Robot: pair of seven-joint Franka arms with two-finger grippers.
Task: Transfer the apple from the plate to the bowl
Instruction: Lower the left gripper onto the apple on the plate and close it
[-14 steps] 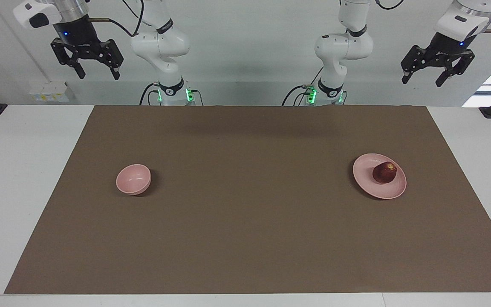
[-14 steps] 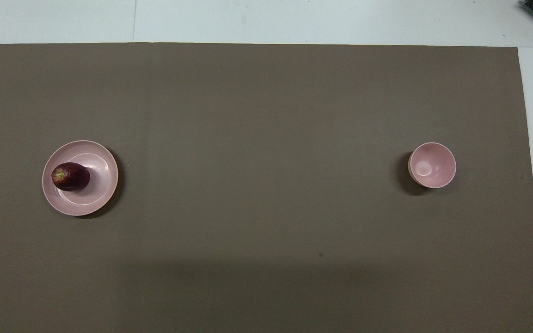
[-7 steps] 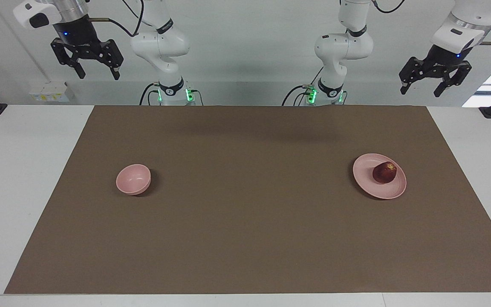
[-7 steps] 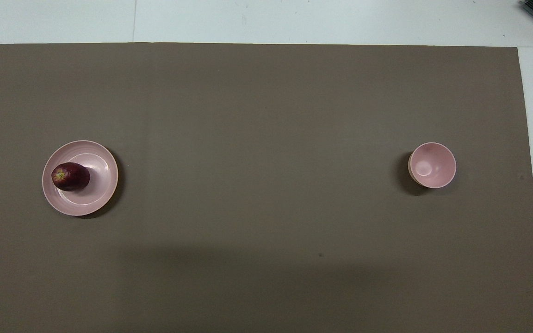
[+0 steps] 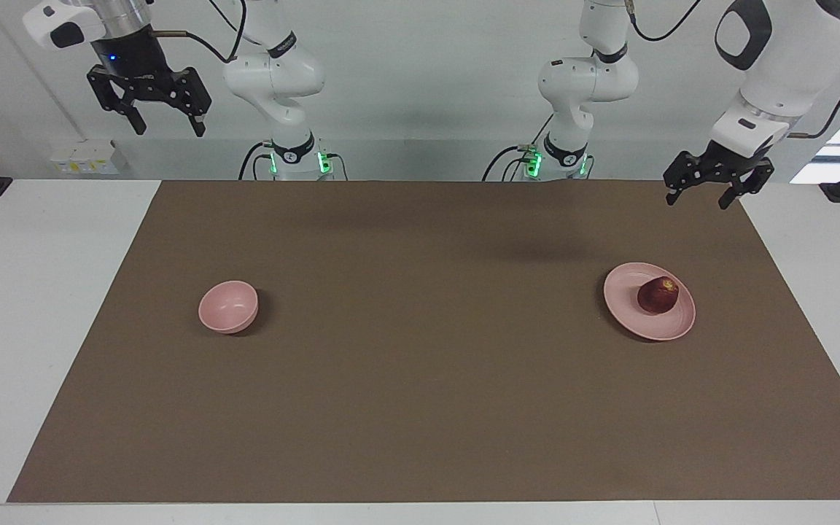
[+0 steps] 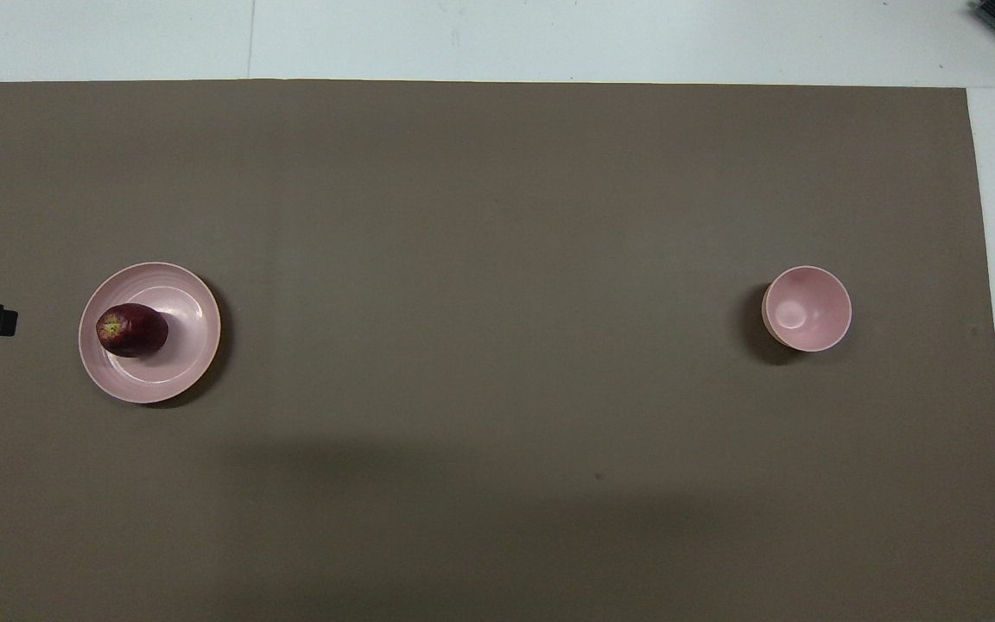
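Above the mat's edge at the left arm's end, the left gripper hangs with its jaws apart, holding nothing. Up beside its base, the right gripper waits, jaws likewise spread and bare. On the mat, the apple sits on the plate; the bowl stands well apart, toward the right arm's end.

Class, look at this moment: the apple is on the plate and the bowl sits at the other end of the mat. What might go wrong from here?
1. The apple sits off-centre, near the plate's rim; a nudge from the open left gripper might roll it off.
2. The bowl is small and lies at the right arm's end, so a long carry or handover might drop the apple. The right gripper waits open, raised.
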